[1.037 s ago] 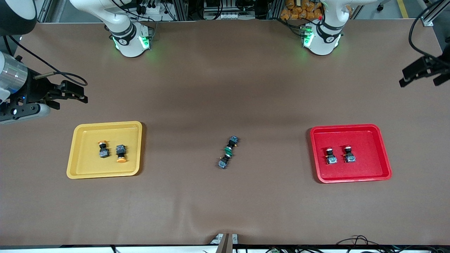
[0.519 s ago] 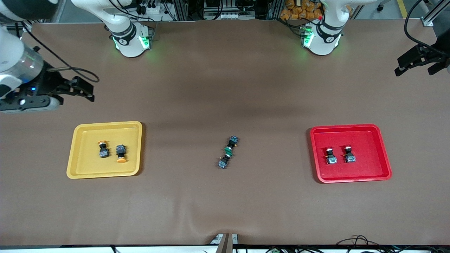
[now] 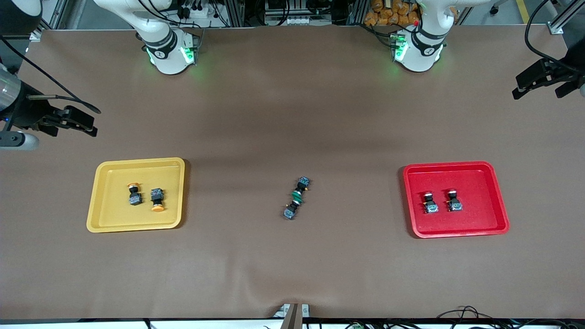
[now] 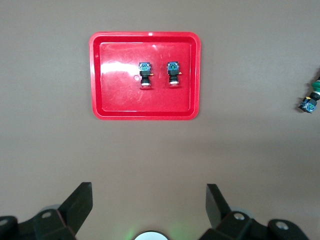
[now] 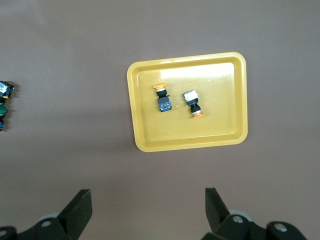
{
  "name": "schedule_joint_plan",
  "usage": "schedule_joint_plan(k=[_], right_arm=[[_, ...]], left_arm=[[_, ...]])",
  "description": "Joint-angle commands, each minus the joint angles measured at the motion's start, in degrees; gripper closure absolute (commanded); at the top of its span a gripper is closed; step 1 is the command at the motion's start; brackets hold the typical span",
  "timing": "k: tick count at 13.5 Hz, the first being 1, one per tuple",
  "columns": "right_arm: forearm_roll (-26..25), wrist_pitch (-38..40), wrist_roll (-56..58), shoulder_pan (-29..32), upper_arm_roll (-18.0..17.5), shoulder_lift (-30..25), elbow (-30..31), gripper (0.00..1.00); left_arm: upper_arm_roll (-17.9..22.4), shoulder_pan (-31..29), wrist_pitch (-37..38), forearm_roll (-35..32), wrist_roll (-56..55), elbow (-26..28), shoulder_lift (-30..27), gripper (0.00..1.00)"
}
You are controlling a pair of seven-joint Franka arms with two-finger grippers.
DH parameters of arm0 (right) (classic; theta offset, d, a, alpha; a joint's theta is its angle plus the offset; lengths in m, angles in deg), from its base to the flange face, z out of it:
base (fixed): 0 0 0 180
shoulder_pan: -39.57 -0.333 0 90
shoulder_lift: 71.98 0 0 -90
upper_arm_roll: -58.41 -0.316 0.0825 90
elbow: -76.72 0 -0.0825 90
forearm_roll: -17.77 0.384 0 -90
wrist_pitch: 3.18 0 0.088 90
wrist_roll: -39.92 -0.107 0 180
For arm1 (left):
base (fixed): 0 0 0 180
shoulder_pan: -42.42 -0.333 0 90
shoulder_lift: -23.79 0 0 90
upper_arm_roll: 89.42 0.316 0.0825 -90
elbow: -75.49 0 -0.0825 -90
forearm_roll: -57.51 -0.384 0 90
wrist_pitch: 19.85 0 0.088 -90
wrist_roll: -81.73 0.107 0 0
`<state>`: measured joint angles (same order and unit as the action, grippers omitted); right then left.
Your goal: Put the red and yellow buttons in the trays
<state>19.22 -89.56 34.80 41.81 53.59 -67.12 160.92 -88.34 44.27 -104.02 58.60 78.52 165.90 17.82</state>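
Observation:
The yellow tray (image 3: 109, 214) at the right arm's end of the table holds two yellow-capped buttons (image 3: 134, 193) (image 3: 157, 199). The red tray (image 3: 480, 214) at the left arm's end holds two red-capped buttons (image 3: 430, 203) (image 3: 454, 201). My right gripper (image 3: 91, 127) is open and empty, up in the air over the bare table at its end. My left gripper (image 3: 535, 95) is open and empty, high over its end. The left wrist view shows the red tray (image 4: 115, 100) with both buttons (image 4: 145, 74) (image 4: 173, 73). The right wrist view shows the yellow tray (image 5: 220, 125) with both buttons (image 5: 162, 99) (image 5: 193, 104).
Two green-capped switches (image 3: 296, 198) lie cap to cap in a short line on the brown table, midway between the trays. They also show at the edge of the left wrist view (image 4: 311, 100) and the right wrist view (image 5: 4, 97).
My right gripper shifted slightly and stayed near its end of the table. My left gripper shifted slightly, then held still. The buttons and trays have not moved.

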Motion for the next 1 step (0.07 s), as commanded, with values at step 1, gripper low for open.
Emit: schedule_joint_plan(k=[1], right_arm=[[-0.5,0.3,0.2,1.9,-1.2,-1.3,1.0,0.0]], left_arm=[[-0.4,-0.4,-0.7,-0.2,1.4,0.8,-1.1,0.0]])
